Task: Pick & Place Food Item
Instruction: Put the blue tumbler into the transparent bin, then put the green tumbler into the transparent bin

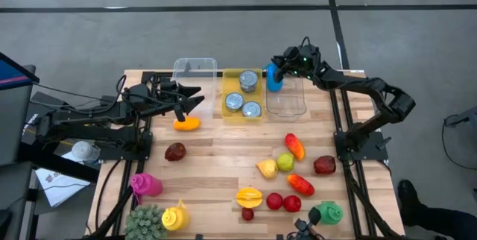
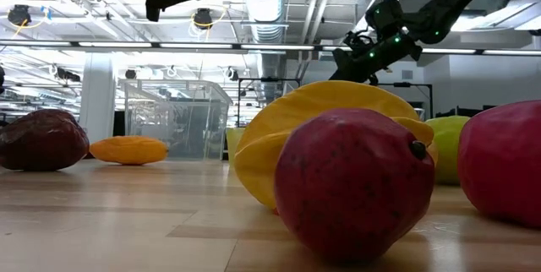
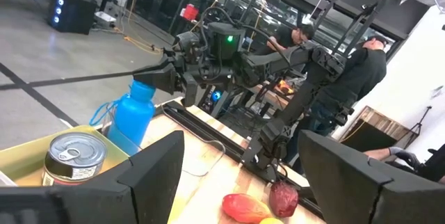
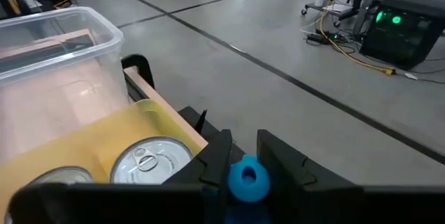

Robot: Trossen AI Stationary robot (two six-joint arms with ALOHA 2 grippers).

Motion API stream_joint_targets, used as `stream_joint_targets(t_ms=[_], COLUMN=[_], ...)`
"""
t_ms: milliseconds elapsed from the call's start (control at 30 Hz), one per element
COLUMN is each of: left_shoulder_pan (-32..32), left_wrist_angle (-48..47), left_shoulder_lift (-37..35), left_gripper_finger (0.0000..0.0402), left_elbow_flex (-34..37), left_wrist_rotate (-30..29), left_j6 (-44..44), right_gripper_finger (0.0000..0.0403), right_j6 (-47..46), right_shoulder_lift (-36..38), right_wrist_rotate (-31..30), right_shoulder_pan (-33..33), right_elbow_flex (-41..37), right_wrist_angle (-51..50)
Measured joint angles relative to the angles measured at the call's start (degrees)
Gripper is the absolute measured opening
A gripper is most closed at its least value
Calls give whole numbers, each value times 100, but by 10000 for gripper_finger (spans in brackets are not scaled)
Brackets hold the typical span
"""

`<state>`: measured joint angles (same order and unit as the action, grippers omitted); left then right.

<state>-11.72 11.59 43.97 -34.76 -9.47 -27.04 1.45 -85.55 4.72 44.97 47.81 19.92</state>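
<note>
Right gripper point(image 1: 277, 71): fingers closed on the neck of the blue bottle point(image 1: 275, 78); held upright near the bench's point(image 1: 216, 162) far edge, in the left part of the clear tub just right of the yellow tray point(image 1: 227, 83)
Yellow tray: at the far edge, middle; three tin cans point(image 1: 242, 101) inside
Left gripper point(image 1: 192, 100): fingers apart, nothing between them; raised above the orange fruit point(image 1: 186, 124) on the bench's left side
Other fruit: scattered toward the near edge and right side
</note>
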Motion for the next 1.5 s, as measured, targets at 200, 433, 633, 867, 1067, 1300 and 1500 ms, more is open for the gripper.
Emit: stream_joint_targets(t_ms=[200,433,633,867,1067,1300,1500], left_shoulder_pan=[0,0,0,0,2,0,2], left_wrist_angle=[-2,-2,0,0,0,0,0], left_shoulder_lift=[0,0,0,0,0,0,0], left_gripper_finger=[273,273,273,273,273,273,273], left_elbow_flex=[0,0,0,0,0,0,0], left_wrist_rotate=[0,2,4,7,11,26,24], left_j6=[10,20,23,21,21,21,-12], right_gripper_finger=[118,224,264,265,265,265,265], right_j6=[-2,-2,192,196,-1067,-2811,-4892], right_shoulder_lift=[3,173,892,2076,2638,2675,2907], right_wrist_rotate=[45,40,36,-44,-181,17,853], right_shoulder_pan=[-36,-24,-17,-205,-755,-2323,-3854], right_elbow_flex=[0,48,454,1401,1646,1637,1635], right_wrist_angle=[-4,-94,-1030,-4254,-7149,-9478,-10105])
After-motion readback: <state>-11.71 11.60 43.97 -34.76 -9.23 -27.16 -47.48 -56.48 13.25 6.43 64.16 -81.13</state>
